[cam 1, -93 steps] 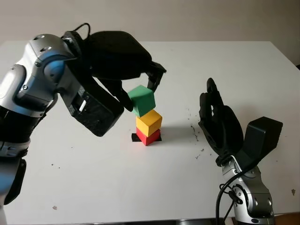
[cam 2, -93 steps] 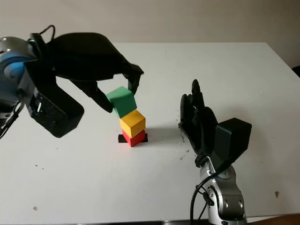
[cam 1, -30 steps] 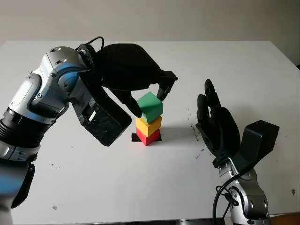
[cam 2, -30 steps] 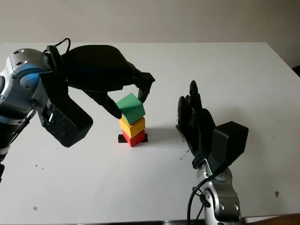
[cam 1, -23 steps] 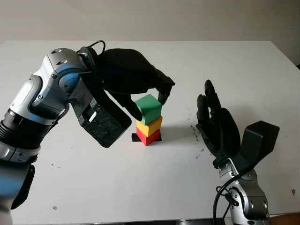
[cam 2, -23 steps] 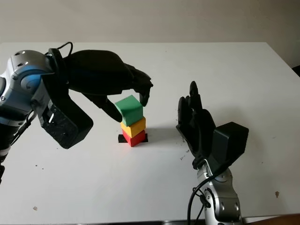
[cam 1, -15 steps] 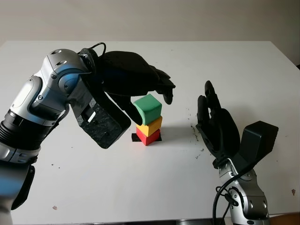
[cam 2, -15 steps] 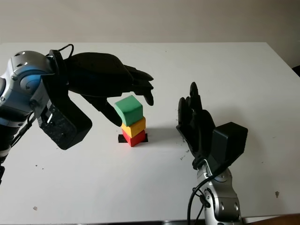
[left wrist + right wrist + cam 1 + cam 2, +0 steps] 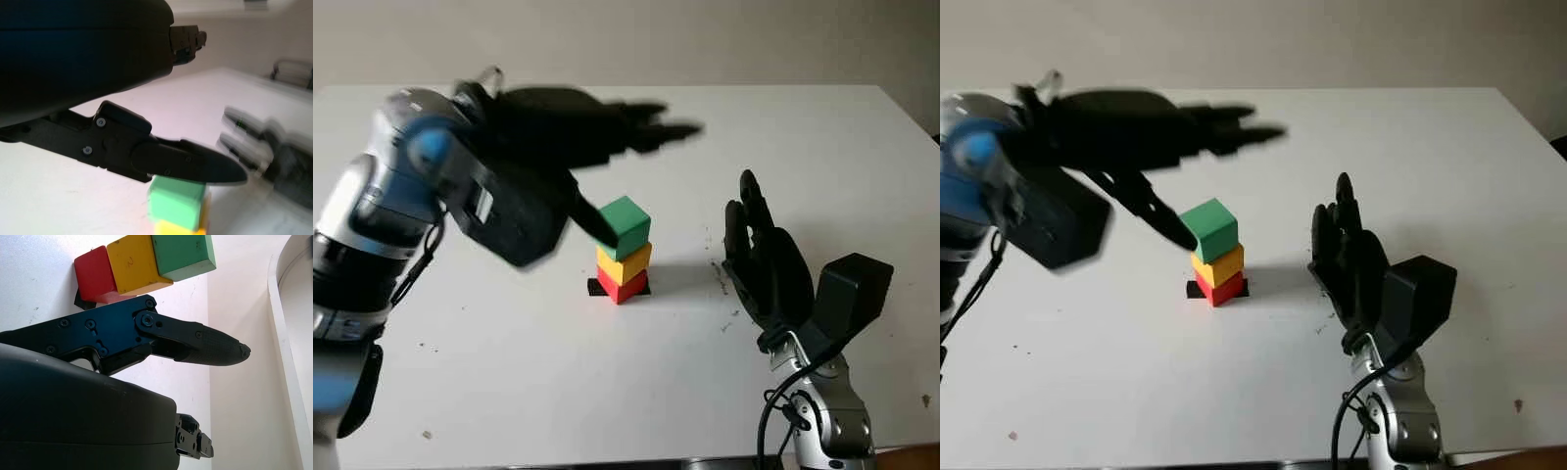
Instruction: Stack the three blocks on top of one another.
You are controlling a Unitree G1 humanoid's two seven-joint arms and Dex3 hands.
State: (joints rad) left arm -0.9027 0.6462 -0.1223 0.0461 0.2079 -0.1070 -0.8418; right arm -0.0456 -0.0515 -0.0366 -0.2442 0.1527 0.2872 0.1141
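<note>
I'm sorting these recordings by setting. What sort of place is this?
Probably a lab or test bench, not a home: a plain white table against a bare wall, with only a stack of green block, yellow block and red block on a black marker.

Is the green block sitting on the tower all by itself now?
Yes. The green block sits on the yellow block; the open left hand is above it.

Left arm (image 9: 382,211) had silver shell with blue ring, black hand (image 9: 597,127). Right hand (image 9: 769,264) was black on silver wrist (image 9: 832,431) with black cables; screws showed on fingers (image 9: 195,345).
</note>
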